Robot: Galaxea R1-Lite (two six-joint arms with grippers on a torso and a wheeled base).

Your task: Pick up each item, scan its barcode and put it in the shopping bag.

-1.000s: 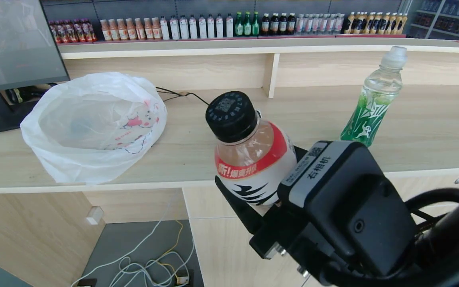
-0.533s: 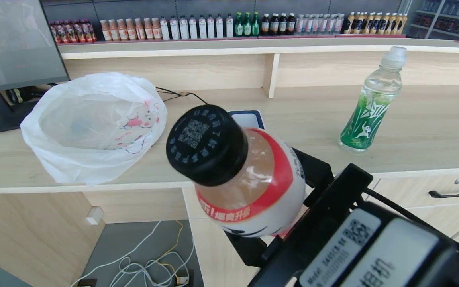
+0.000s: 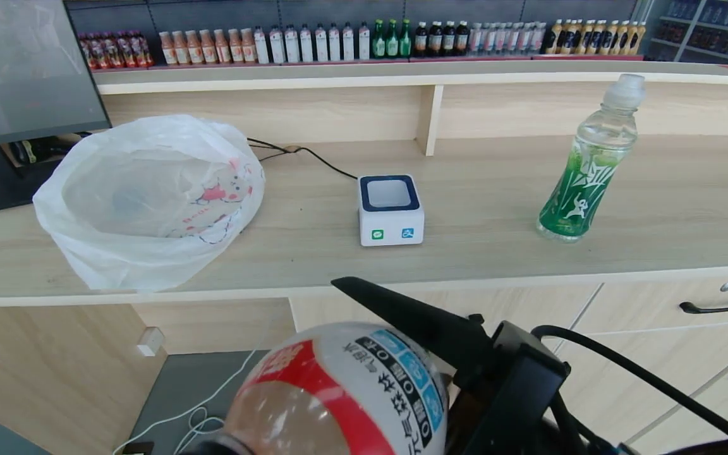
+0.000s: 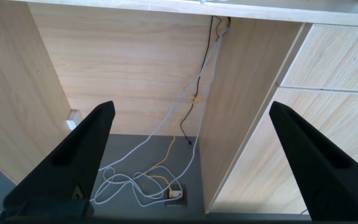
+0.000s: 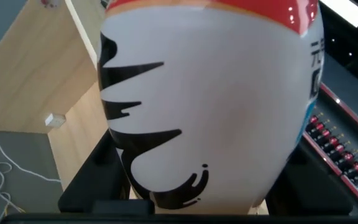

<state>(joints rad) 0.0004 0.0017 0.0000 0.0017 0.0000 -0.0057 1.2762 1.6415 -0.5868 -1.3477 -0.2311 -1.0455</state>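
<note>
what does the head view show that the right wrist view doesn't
Head view: the shopping bag, the scanner and the green bottle, all standing on the counter. Right wrist view: the black streaks across the label's white side. Both: the red-and-white bottle gripped in the right pincer, and white cables on the floor.

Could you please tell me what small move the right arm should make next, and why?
Probably bring the bottle over the scanner, label facing its window: the right claw grips it tipped, in front of the counter edge, short of the scanner.
</note>
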